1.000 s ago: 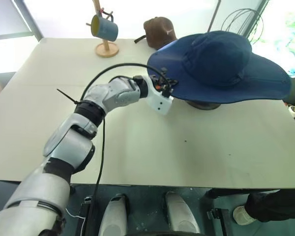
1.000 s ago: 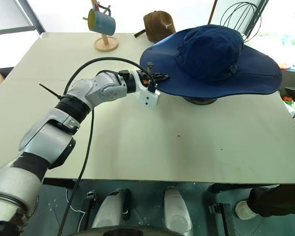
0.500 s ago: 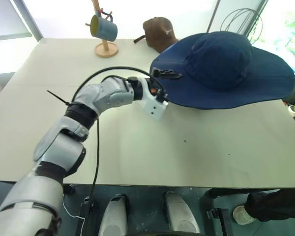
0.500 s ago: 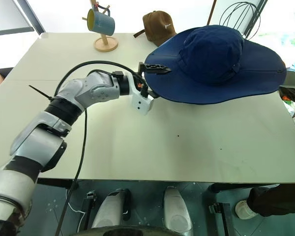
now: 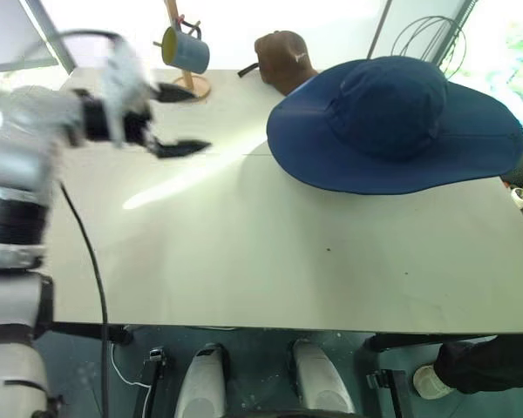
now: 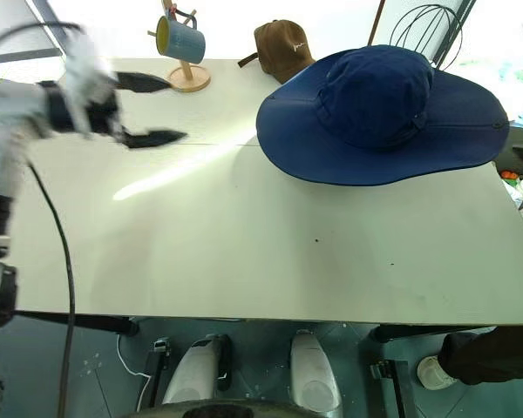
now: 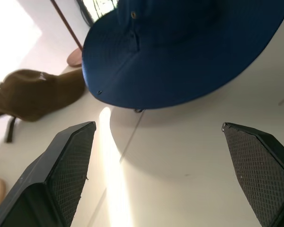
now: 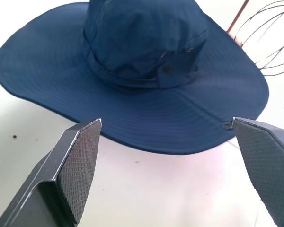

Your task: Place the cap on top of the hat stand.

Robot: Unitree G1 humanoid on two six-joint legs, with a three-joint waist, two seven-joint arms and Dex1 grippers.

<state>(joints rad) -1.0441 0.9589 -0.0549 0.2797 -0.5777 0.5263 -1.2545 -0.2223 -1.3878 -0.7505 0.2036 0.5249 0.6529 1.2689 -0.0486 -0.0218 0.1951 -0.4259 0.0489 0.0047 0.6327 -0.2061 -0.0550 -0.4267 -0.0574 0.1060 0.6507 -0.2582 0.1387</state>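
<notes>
Overhanging cap (image 5: 397, 122) brim, bare table (image 5: 270, 261) toward near edge

Blue cap (image 6: 382, 113) spread at table (image 6: 270, 252) rear, left end effector (image 6: 152, 109) open, well apart

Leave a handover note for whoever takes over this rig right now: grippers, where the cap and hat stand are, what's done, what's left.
Left gripper: fingers open, empty, off near the mug tree, well clear of the cap.
Right gripper: fingers open, empty, facing the cap's brim.
Cap: raised off the table at the far right, crown up, brim spread and hiding the hat stand beneath, so its seating cannot be checked directly.
Brown baseball cap lies behind it, untouched.
Done: the cap appears placed and released.
Left: confirm it sits steady, then pull both arms back.
</notes>
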